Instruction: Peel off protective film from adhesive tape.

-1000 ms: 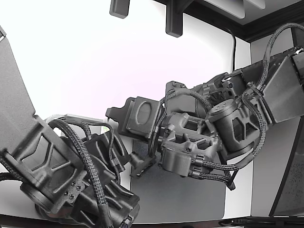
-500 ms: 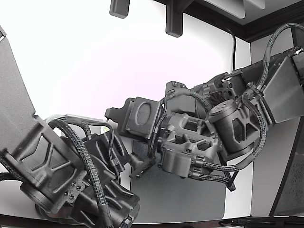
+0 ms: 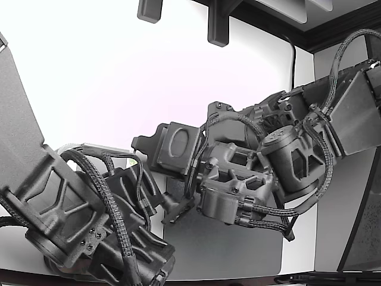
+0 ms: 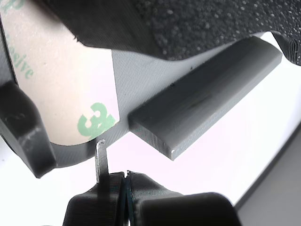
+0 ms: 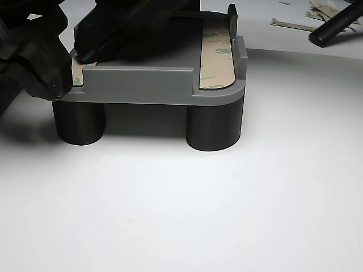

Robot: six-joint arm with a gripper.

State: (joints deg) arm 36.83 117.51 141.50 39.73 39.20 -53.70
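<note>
The tape's protective film (image 4: 56, 84) is a beige liner printed with green logos, lying on a grey part (image 4: 202, 106). My gripper (image 4: 125, 184) is shut, its two dark fingers pressed together. A thin metal tip (image 4: 100, 157) sticks out from them and reaches the liner's rounded end beside a logo. I cannot see any film caught between the fingers. In the other view the grey part (image 5: 142, 85) stands on black round legs, with one liner strip (image 5: 217, 54) on its right side and another strip (image 5: 77, 72) by the dark gripper (image 5: 85, 55) on its left.
A second arm (image 3: 77, 214) fills the exterior view's lower left, close to my arm's wrist (image 3: 238, 179). Peeled strips of film (image 5: 290, 24) and a black bar (image 5: 334, 25) lie behind the part. A dark mat (image 3: 232, 244) lies under the arms.
In the exterior view my arm's wrist has crept slightly down and towards that view's left. The second arm has not moved.
</note>
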